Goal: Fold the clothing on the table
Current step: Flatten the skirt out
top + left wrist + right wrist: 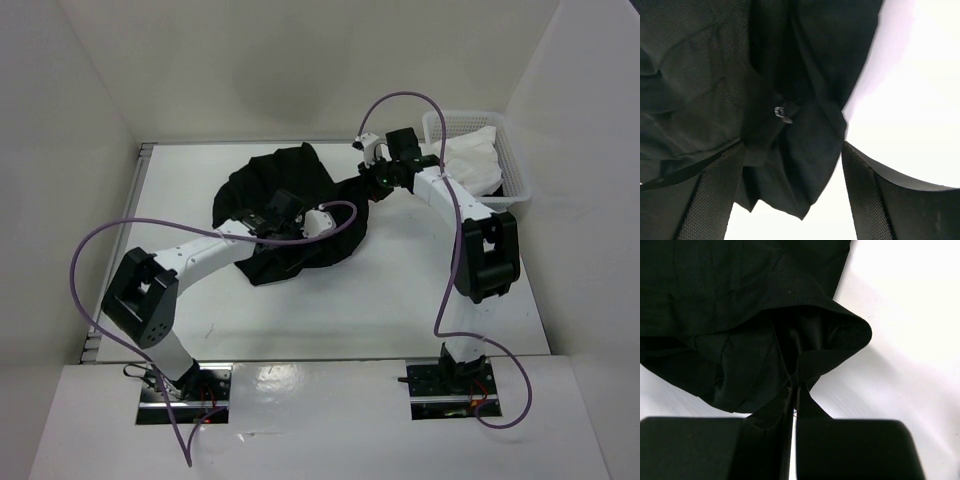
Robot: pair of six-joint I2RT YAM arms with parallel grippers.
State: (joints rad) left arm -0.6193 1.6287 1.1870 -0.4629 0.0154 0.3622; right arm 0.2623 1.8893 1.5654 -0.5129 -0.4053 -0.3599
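right hand point(794, 419) pinches shut on an edge of the black skirt point(285, 180), left hand point(792, 150) open above its bunched heap on the desk point(330, 320); pull too hard and you risk thin fabric slipping free, or dragging toward the basket point(515, 175).

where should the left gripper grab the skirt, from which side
Probably the bunched edge of the skirt lying inside the open left gripper, from straight above: fabric gathers into thick folds there, and the right gripper pinches another edge.

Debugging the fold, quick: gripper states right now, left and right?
Left gripper: open, over the skirt, gripping nothing.
Right gripper: closed, pinching the skirt.
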